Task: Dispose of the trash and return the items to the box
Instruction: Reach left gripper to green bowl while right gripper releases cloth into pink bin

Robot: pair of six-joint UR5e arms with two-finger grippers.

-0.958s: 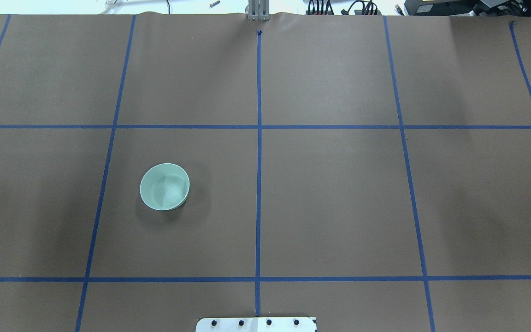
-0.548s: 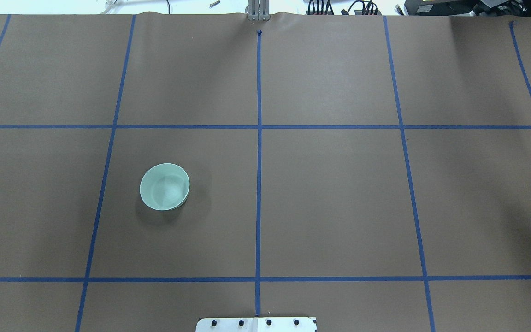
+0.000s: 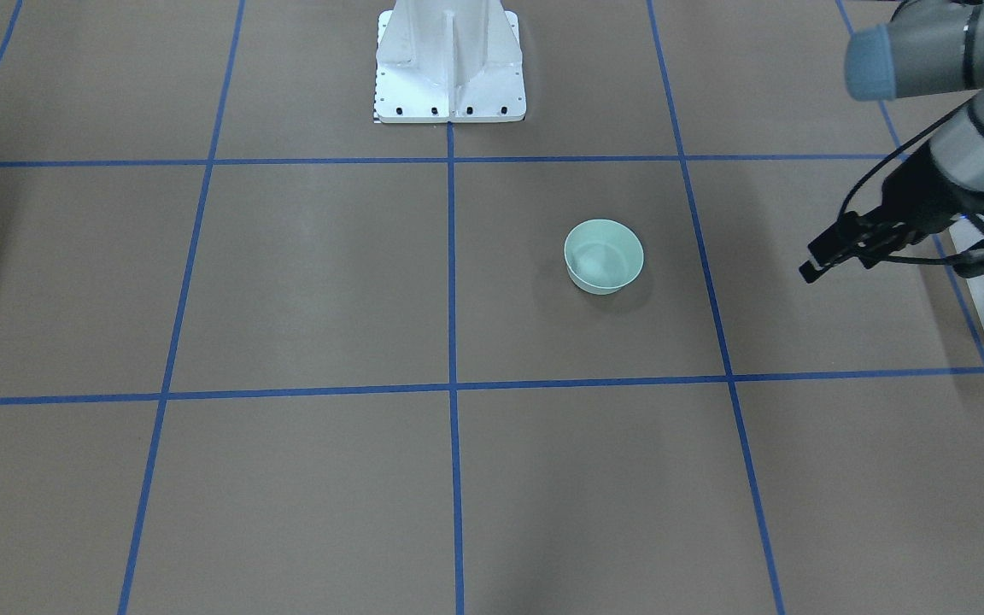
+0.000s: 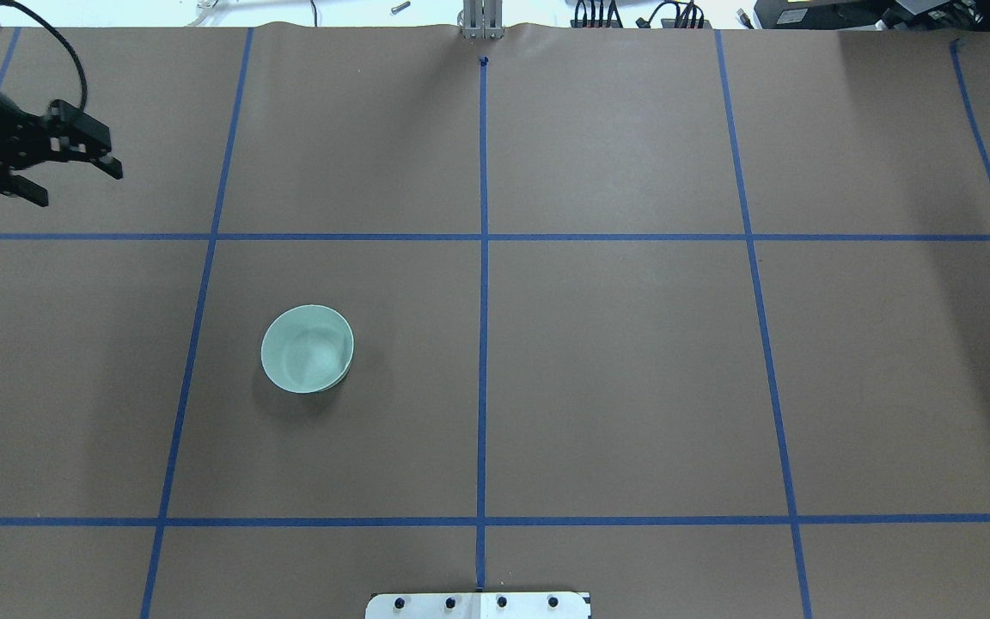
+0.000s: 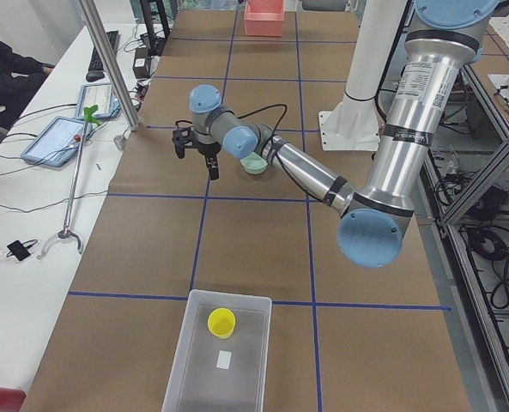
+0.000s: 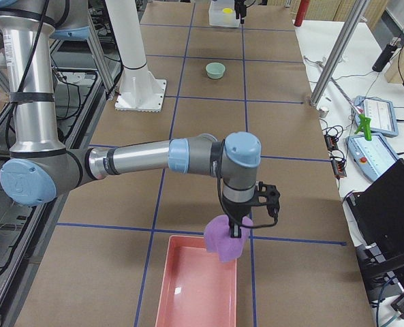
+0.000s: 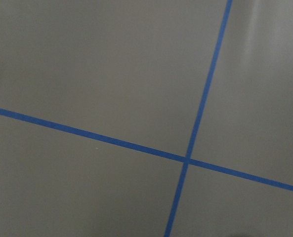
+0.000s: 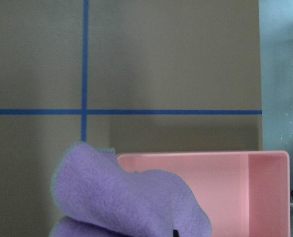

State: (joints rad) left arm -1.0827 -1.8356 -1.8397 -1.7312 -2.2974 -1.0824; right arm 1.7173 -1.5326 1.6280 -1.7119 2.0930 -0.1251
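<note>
The left gripper (image 4: 78, 183) is held wide open and empty. The bowl (image 4: 307, 348) is set on the counter (image 4: 632, 387) well apart from it, nearer the robot and further inward. The cup (image 5: 221, 322) is seen in the box (image 5: 228, 295). Pinched off-centre, the bowl's rim could be tipped or pushed away. The right gripper (image 6: 239, 228) is closed on the purple cloth. The purple cloth (image 6: 225, 246) beneath it could be caught on the edge of the pink bin (image 6: 188, 293).

Left tool (image 4: 78, 185) fingers spread, arm stretched outward; right tool (image 6: 238, 230) points straight down, forearm level.
</note>
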